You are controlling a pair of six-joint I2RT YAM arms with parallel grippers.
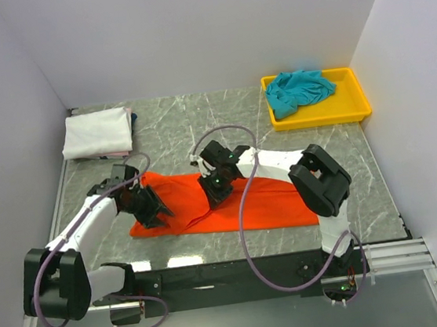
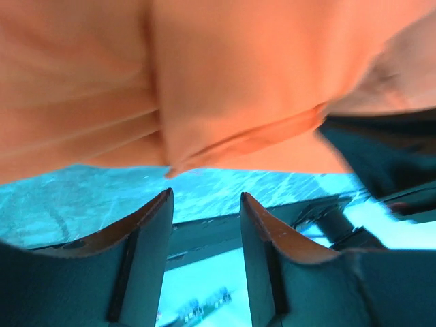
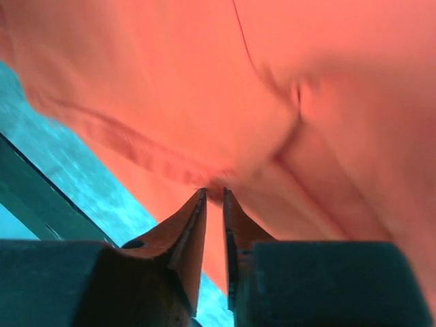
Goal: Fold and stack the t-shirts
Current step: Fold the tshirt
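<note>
White walls [image 1: 188, 33] box in a grey marbled worktop [image 1: 198, 126], leaving the arms a shallow stage with three garments kept well apart, apparently so each can be handled on its own. Largest of these is the orange-red t-shirt [image 1: 270, 201], spread flat across the near middle, directly in front of both bases where either arm can reach it; its left portion is already doubled over into a raised diagonal fold. At the far left corner sits the white t-shirt [image 1: 96, 132], folded into a neat rectangle, which I take for the start of the stack. At the far right the yellow tray [image 1: 358, 108] holds the teal t-shirt [image 1: 297, 90], crumpled and waiting, so it reads as the supply bin. The left claw [image 1: 154, 210] moves above the orange shirt's left end; from its wrist view the left claw [image 2: 204, 197] stands parted with nothing between the fingers, only cloth [image 2: 238, 82] beyond them and bare worktop below, so it grips nothing. The right claw [image 1: 212, 189] sits on the fold line; its wrist view shows the right claw [image 3: 214, 192] drawn nearly together with a hemmed edge of orange cloth [image 3: 170, 82] caught at the tips, most likely pinched to carry that edge across while the left end is left free.
</note>
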